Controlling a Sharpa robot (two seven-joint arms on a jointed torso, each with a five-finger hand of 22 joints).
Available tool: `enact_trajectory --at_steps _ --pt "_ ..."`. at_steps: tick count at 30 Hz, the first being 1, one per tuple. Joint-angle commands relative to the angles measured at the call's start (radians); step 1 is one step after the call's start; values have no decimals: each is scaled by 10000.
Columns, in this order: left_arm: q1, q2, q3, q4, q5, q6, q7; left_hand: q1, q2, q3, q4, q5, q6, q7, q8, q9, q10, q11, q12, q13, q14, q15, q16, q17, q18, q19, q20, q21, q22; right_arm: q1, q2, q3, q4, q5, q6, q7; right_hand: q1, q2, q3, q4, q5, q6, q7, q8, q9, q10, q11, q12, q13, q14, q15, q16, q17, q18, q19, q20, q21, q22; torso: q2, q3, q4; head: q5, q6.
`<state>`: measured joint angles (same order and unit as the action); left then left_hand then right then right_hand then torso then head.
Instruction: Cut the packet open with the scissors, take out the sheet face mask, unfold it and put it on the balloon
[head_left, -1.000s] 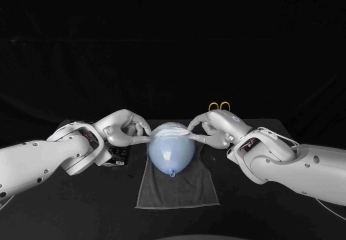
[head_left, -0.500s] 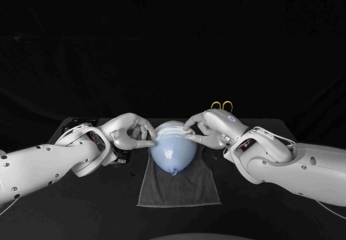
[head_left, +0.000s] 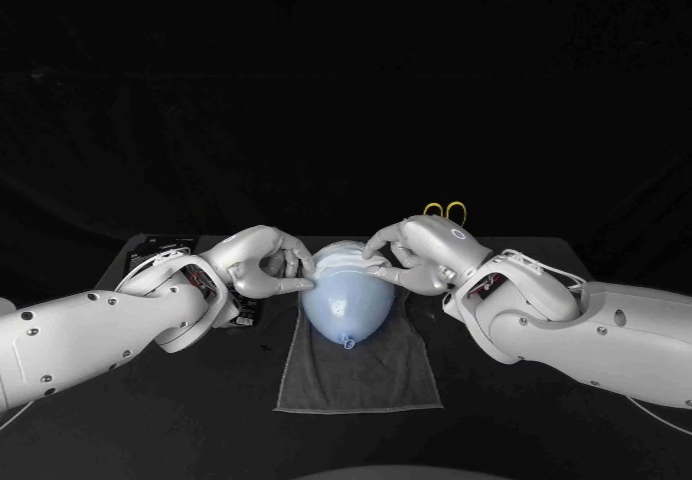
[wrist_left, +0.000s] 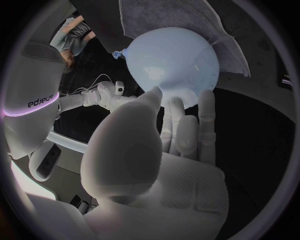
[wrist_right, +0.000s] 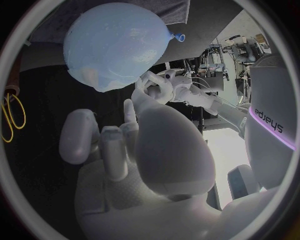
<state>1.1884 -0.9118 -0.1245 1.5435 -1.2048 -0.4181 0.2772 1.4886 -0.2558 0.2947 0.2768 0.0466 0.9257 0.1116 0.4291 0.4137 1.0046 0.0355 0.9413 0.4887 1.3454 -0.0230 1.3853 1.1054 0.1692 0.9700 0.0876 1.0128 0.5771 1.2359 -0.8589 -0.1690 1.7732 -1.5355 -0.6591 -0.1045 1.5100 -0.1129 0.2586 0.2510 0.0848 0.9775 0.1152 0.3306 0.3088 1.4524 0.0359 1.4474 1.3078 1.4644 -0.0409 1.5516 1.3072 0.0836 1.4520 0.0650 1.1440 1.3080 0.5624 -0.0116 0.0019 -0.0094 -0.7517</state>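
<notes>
Compared with one second ago, the left robot hand (head_left: 270, 262) is sitting farther in toward the balloon (head_left: 346, 305), with its forearm swung nearer the middle of the desk (head_left: 173, 400). The right robot hand (head_left: 408, 250) is standing slightly closer to the balloon's far end, and the balloon is lying where it was. In the head view, the balloon is lying lengthwise on a grey towel (head_left: 353, 385) spread on the desk, its knot (head_left: 346, 346) pointing toward the robot. The sheet face mask (head_left: 346, 262) is covering the balloon's far end. The left robot hand is meeting the mask from one flank with thumb and fingertips drawn together at its edge, and the right robot hand is hovering just clear of the mask on the opposite flank. Whether the left robot hand is pinching the mask or only pressing on it cannot be told. The yellow handles of the scissors (head_left: 441, 210) are showing just behind the right robot hand. In the left wrist view, the left robot hand (wrist_left: 169, 165) is holding its fingers (wrist_left: 206, 115) extended side by side, tips touching the balloon (wrist_left: 172, 60). In the right wrist view, the right robot hand (wrist_right: 144, 160) is extending its fingers slightly apart, the fingertips just short of the balloon's (wrist_right: 115, 45) mask-covered end. The scissors (wrist_right: 14, 117) are lying well apart from it.
</notes>
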Motion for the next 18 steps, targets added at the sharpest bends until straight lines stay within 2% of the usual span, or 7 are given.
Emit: enact_trajectory --at_steps 1,9,18 --pt "-11 26 10 4 -202 -108 143 5 80 20 76 25 40 -54 -37 -24 33 -10 -2 -3 80 21 45 53 144 -41 -7 67 10 130 136 23 -102 483 402 -271 -217 27 26 105 -54 26 31 -51 -19 92 14 59 968 953 88 52 2058 -76 60 52 51 1499 2 -4 10 -12 0" --pt "-38 75 10 8 -173 146 198 39 178 27 110 25 239 -109 -33 -97 51 -52 -78 -31 100 -10 63 118 143 -62 -19 85 22 505 856 41 -616 1447 978 -708 -555 117 70 293 -11 27 33 -98 -46 126 19 93 1042 964 94 68 2115 -77 67 62 71 1529 2 -21 25 -35 -4" --pt "-63 120 10 -13 -112 261 206 117 243 61 97 25 311 -127 -66 -162 67 -71 -133 -52 95 -28 60 133 143 -80 -28 93 29 651 1858 56 -1427 1620 1710 -1535 -791 80 34 348 1 -22 59 -144 -67 96 42 62 1020 963 111 70 2116 -63 45 74 -13 1521 7 -38 20 -26 -13"
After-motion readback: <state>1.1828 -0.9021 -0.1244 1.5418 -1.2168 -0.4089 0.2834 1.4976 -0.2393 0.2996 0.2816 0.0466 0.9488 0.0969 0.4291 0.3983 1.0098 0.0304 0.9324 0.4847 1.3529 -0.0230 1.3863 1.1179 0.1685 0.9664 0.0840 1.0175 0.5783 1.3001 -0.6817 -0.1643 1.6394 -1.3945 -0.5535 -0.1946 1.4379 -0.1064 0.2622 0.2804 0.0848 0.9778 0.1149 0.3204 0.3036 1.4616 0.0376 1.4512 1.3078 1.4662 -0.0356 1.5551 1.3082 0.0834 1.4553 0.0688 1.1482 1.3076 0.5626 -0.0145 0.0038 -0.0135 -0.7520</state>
